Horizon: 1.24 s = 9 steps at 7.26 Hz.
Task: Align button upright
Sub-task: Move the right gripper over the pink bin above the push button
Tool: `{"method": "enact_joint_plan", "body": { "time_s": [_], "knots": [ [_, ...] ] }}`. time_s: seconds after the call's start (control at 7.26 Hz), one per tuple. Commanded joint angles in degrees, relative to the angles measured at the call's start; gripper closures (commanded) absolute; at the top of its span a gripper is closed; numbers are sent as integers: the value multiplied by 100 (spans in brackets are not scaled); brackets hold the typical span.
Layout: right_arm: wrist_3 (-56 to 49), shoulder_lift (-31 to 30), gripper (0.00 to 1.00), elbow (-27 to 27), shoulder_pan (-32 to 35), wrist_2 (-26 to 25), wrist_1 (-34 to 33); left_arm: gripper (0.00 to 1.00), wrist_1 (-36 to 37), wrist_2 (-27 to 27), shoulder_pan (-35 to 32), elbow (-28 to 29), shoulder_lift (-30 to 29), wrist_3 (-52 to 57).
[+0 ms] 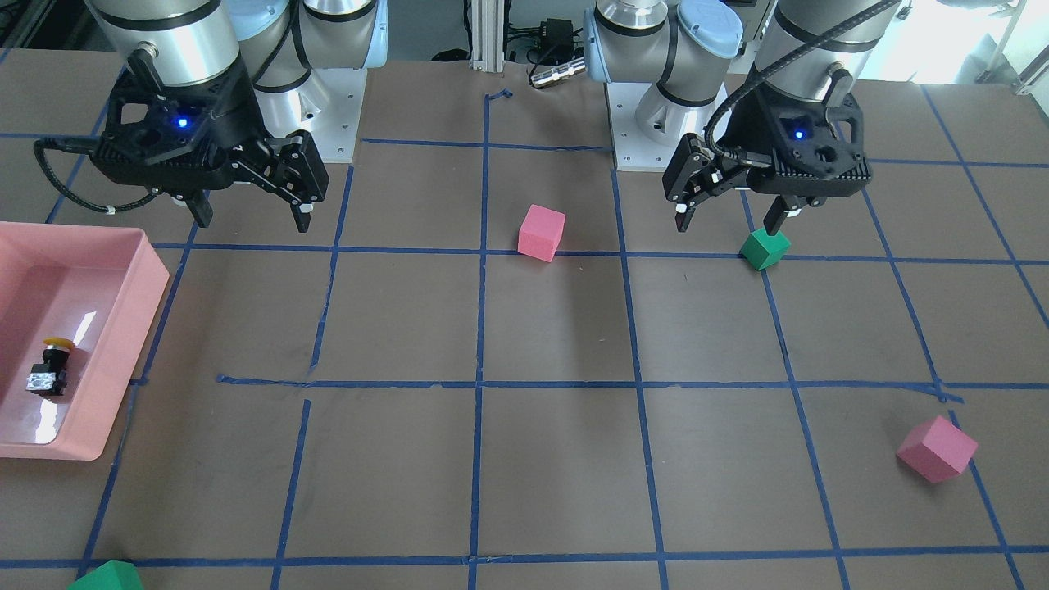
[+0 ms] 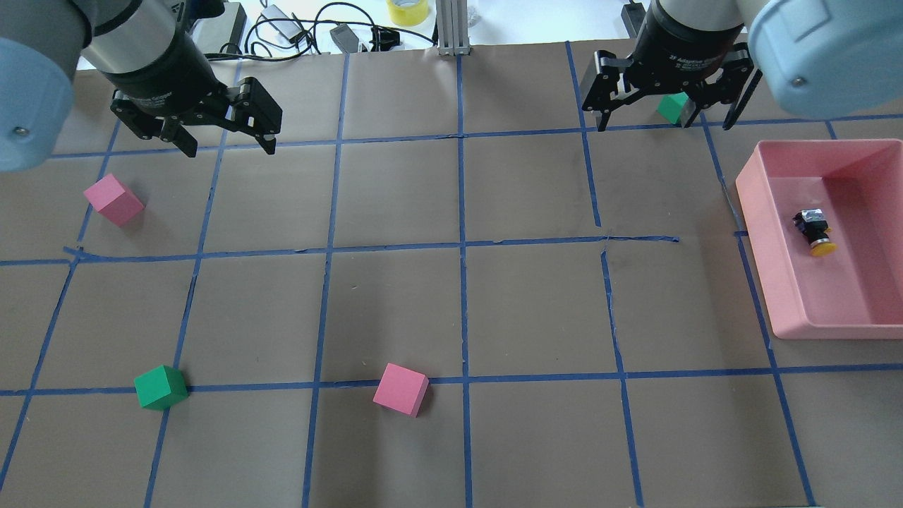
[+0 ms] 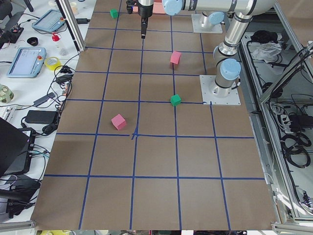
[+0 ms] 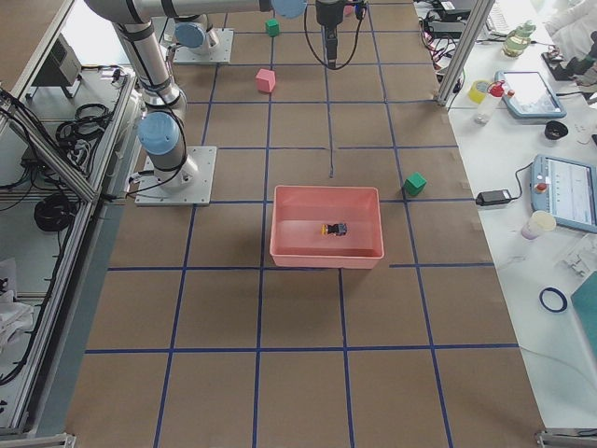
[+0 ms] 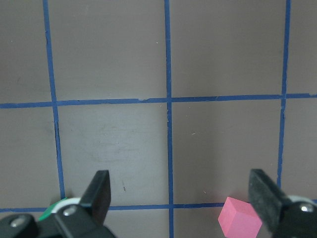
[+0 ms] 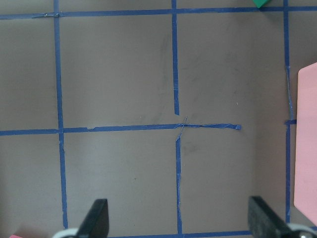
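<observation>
- Brown paper covers the whole bench point(image 2: 536, 310), and blue tape point(image 2: 462, 247) marks it off into a grid of squares.
- Next biggest is the pink tray point(image 2: 765, 247). It's a shallow rectangular bin sitting on the robot's right side of the bench, flat on the paper.
- The left gripper point(image 2: 231, 149) hangs in the air over the robot's left half. Its jaws are spread wide with nothing between them, and the wrist view shows paper, tape and a pink cube on the bench below.
- Same deal with the right gripper point(image 1: 253, 223): it's up off the bench, jaws spread wide and holding nothing. It's off to the side of the tray rather than over it.
- There are four foam cubes lying around on the paper:
  - a pink cube point(image 2: 113, 200) on the left side
  - a second pink cube point(image 2: 401, 389) near the middle
  - a green cube point(image 2: 161, 387) on a tape line
  - a second green cube point(image 2: 674, 106), which the right gripper partly hides in the overhead view
- The button point(image 2: 813, 231) is the tiniest thing here. It's inside the tray, lying on its side and not upright. Its yellow cap points toward the robot and its silvery base points away. Neither gripper is touching it.
</observation>
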Motion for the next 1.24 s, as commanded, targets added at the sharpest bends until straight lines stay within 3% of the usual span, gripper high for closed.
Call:
{"method": "enact_joint_plan", "body": {
  "time_s": [0.0, 0.28, 0.55, 0.83, 1.1],
  "knots": [
    [-30, 6, 0, 1, -35, 7, 0, 0, 9, 1, 12, 3, 5, -3],
    [-74, 49, 0, -43, -358, 86, 0, 0, 88, 9, 13, -6, 5, 15],
    [-580, 76, 0, -17, -1427, 103, 35, 0, 18, 18, 21, -6, 5, 15],
    [-2174, 294, 0, 62, -2587, 34, 18, 0, -52, 27, 4, 3, 5, 15],
    [-2840, 680, 0, 71, -3740, 86, -200, 0, -53, 18, 13, -6, 14, 32]
  ]
}}
